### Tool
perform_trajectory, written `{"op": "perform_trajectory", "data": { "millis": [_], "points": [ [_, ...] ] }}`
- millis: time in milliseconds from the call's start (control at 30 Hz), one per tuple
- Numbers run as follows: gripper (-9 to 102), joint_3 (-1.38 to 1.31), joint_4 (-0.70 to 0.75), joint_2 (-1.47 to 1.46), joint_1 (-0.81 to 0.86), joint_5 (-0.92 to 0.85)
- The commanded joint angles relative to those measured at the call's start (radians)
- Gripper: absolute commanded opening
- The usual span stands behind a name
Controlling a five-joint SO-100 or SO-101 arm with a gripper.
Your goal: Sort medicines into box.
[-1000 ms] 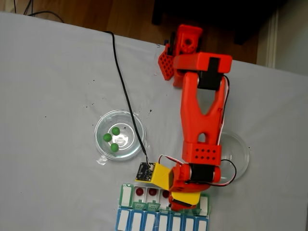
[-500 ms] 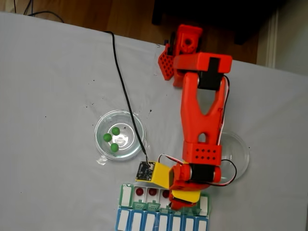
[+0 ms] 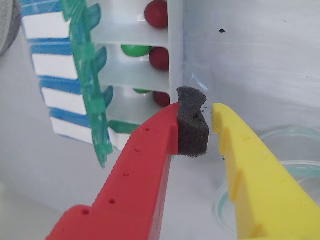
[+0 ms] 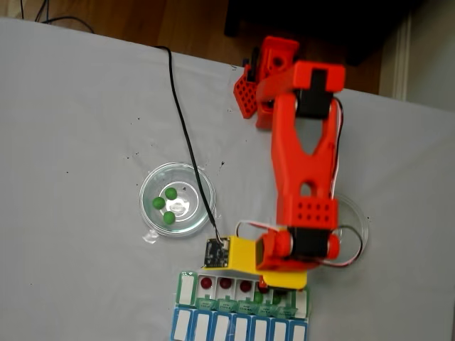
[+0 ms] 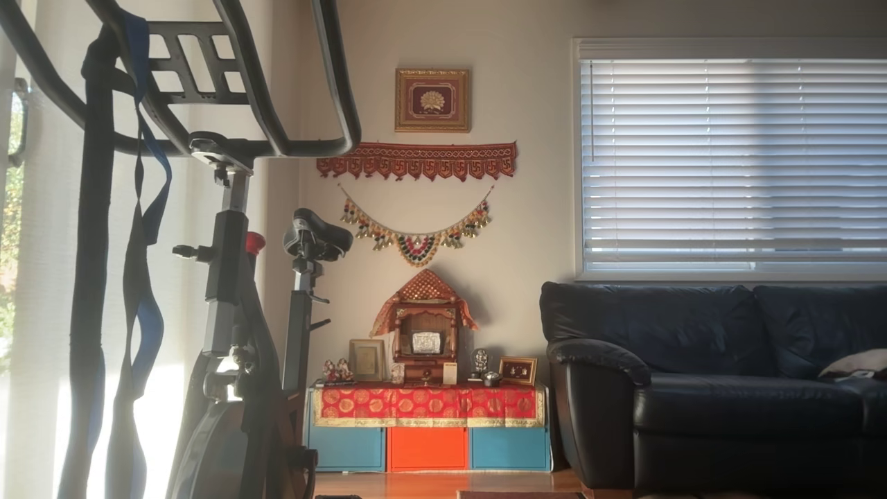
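Partly sorted: your fingers [image 3: 207, 117] stand slightly apart, empty, by the green-lidded white pill box [image 4: 186, 290].
Three bright green balls [image 4: 166, 207] wait in the clear round dish [image 4: 199, 177].

This is a home, most likely a living room. The other view shows a black leather sofa [image 5: 714, 388] under a window with white horizontal blinds [image 5: 734, 159]. Beside it stands a small wooden house shrine [image 5: 424, 331] on a low cabinet with blue and orange doors [image 5: 427, 447], covered by a red and gold cloth [image 5: 426, 405]. A gold-framed picture [image 5: 432, 100] and a beaded garland [image 5: 416, 235] hang on the beige wall. A black exercise bike [image 5: 235, 291] stands at the left. In the fixed view, a wooden floor [image 4: 178, 25] appears beyond the table with the grey cloth [image 4: 78, 142].
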Motion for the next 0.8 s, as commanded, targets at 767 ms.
{"op": "perform_trajectory", "data": {
  "millis": [767],
  "points": [
    [2, 0.584, -0.241, 0.448, 0.557, -0.554]
  ]
}}
